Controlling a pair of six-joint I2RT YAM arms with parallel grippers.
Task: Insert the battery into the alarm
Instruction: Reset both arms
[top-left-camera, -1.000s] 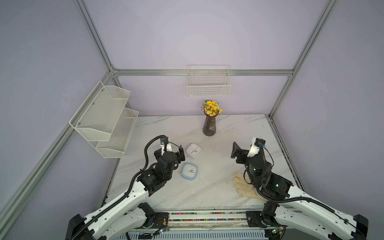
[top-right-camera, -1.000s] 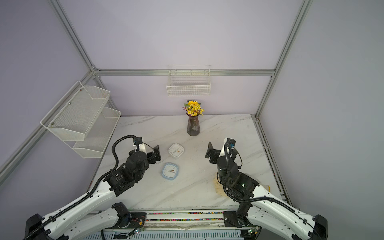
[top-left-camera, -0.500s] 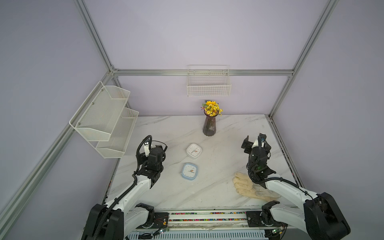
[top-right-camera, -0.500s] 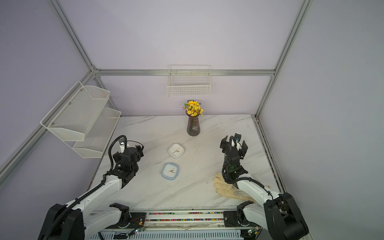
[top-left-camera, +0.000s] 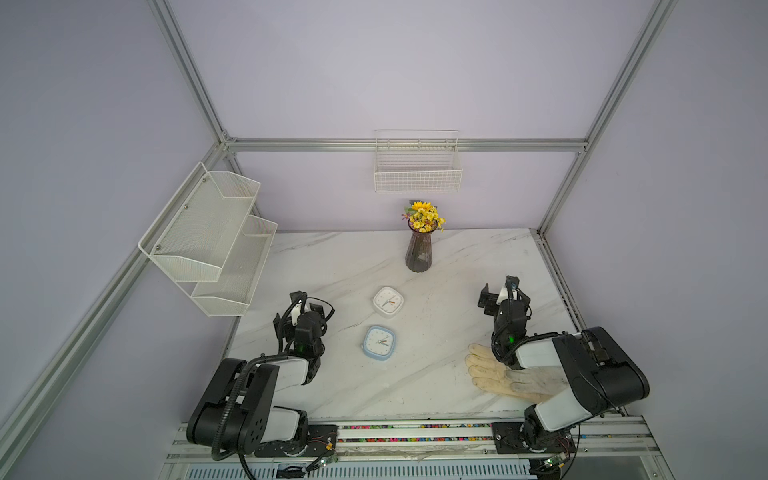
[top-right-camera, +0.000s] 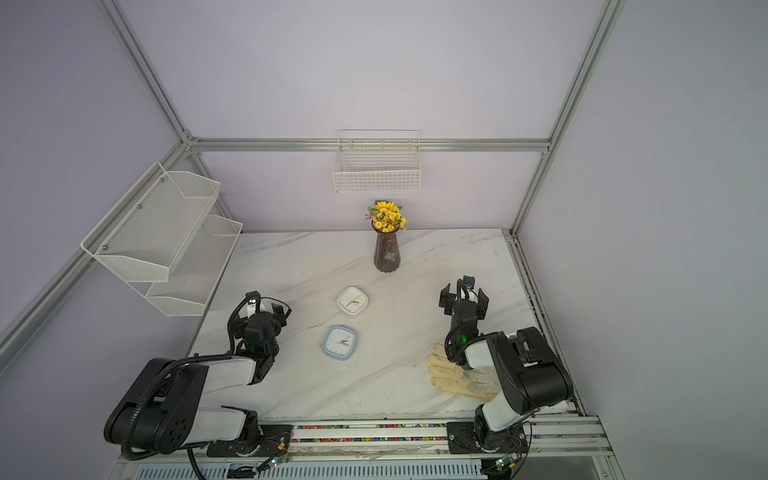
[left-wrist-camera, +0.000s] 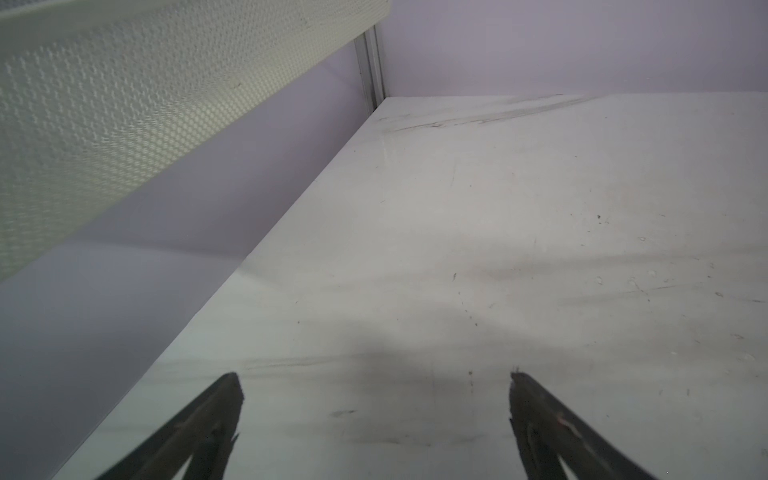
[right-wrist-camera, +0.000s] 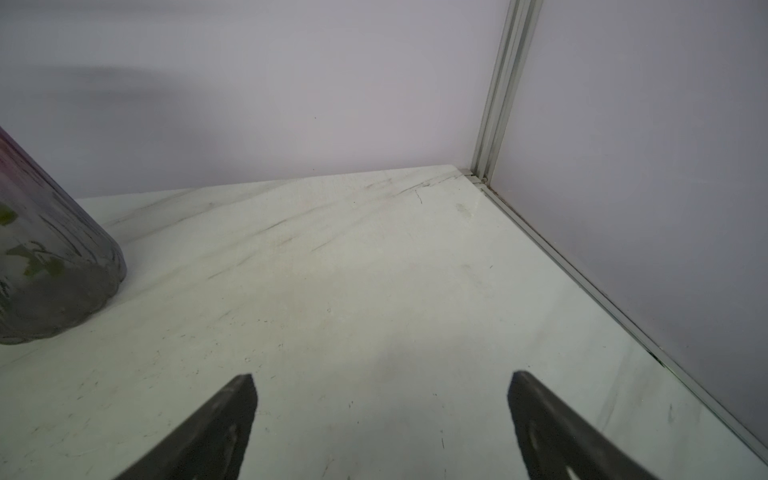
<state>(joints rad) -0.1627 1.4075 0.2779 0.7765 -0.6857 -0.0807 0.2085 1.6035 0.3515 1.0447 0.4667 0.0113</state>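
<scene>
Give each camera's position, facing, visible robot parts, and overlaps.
Both top views: high in front, looking down on table, white clock, blue clock, left arm, right arm.
Left wrist: on left arm, facing mesh shelf and back corner; open left claw.
Right wrist: on right arm, facing vase and back corner; open right claw.
Shared: vase, right wrist and top views.

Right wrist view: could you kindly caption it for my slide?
Open right pincer over the marble table, dark vase nearby.
</scene>
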